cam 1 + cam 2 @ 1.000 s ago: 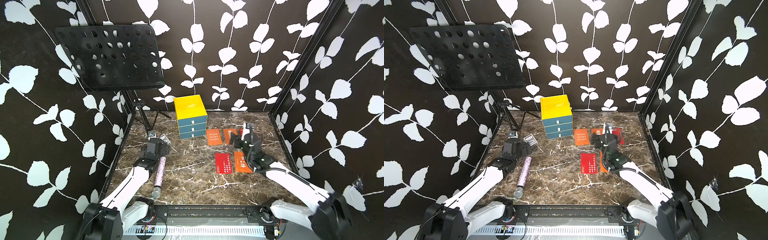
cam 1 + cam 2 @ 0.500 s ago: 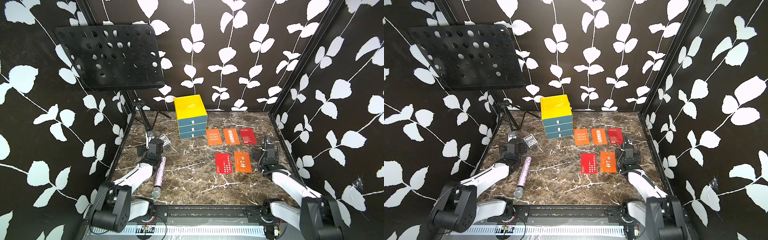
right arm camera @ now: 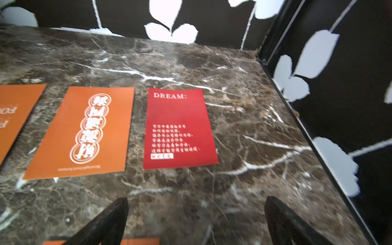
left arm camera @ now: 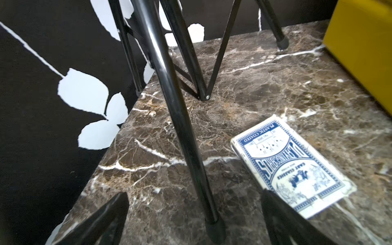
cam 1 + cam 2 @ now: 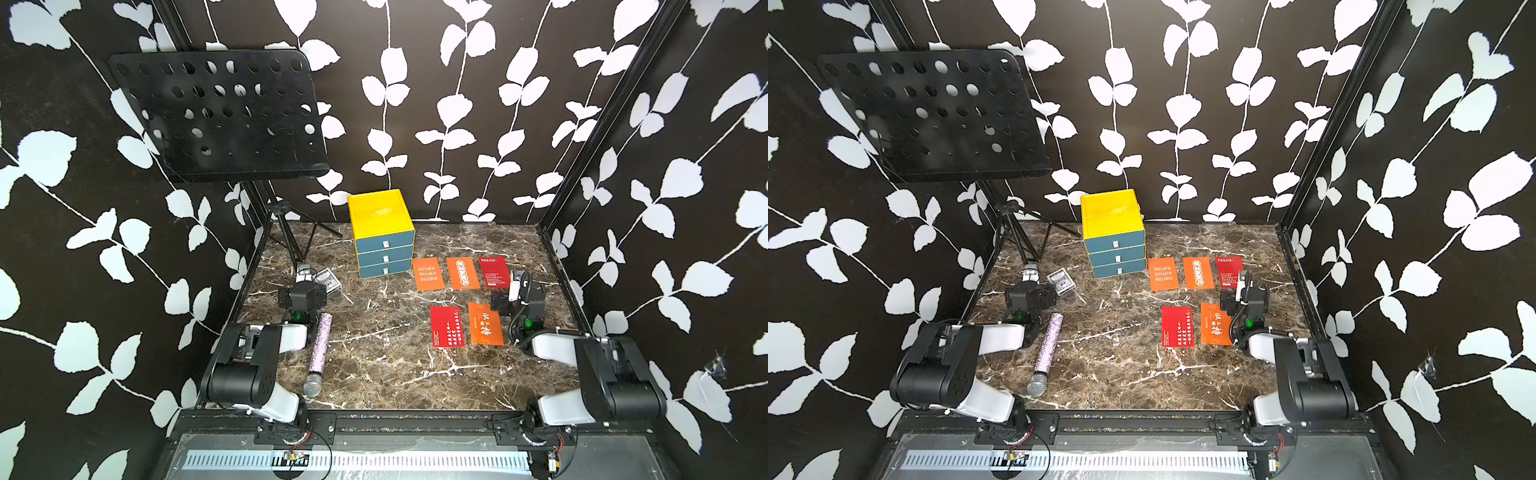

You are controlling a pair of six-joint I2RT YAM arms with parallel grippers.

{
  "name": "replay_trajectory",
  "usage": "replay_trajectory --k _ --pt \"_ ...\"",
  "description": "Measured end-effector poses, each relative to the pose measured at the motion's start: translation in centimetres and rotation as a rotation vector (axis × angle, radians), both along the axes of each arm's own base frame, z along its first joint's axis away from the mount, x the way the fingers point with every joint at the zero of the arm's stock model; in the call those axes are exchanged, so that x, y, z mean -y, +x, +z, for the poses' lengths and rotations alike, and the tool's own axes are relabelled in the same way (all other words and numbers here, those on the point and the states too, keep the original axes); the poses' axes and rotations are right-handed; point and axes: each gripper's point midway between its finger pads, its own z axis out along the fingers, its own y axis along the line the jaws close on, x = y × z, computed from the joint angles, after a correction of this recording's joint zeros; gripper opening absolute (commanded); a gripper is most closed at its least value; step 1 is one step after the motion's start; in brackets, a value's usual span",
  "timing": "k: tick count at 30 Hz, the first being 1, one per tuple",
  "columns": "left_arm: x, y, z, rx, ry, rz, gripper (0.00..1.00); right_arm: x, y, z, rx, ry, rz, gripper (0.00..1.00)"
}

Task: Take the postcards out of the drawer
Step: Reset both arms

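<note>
The drawer unit, yellow on top with three teal drawer fronts, stands shut at the back in both top views. The postcards lie flat on the marble to its right. The far row holds an orange one, a second orange one and a red one. Nearer lie a red card and an orange card. My right gripper is open and empty, low over bare marble just right of the cards. My left gripper is open at the left.
A black music stand rises at the back left, and one of its tripod legs ends between my left fingers. A blue-and-white card box lies beside them. A glittery microphone lies next to the left arm. Patterned walls close three sides.
The right arm has drawn back from over the postcards to the right edge and folded low. The left arm has also folded back. Both grippers stayed open.
</note>
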Motion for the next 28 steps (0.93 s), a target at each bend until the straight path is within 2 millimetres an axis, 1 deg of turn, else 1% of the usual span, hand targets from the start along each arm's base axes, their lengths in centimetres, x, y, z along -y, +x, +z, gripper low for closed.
replay_trajectory --k 1,3,5,12,28 --pt "0.3 0.1 0.0 0.022 -0.005 -0.018 0.99 -0.1 0.1 -0.5 -0.004 -0.001 0.009 0.99" --pt "0.8 0.0 -0.8 0.014 -0.013 -0.053 0.99 -0.4 -0.1 -1.3 -0.024 0.002 0.025 0.99" --pt "1.2 -0.2 -1.3 0.003 -0.016 -0.079 0.99 -0.5 0.0 -1.1 -0.015 0.005 0.032 0.99" --pt "1.7 0.2 -0.8 0.025 -0.028 -0.115 0.99 0.0 0.8 -0.2 0.006 0.008 0.012 0.99" --pt "1.9 0.4 -0.7 0.030 -0.036 -0.129 0.99 0.2 0.7 -0.2 0.004 0.008 0.006 0.99"
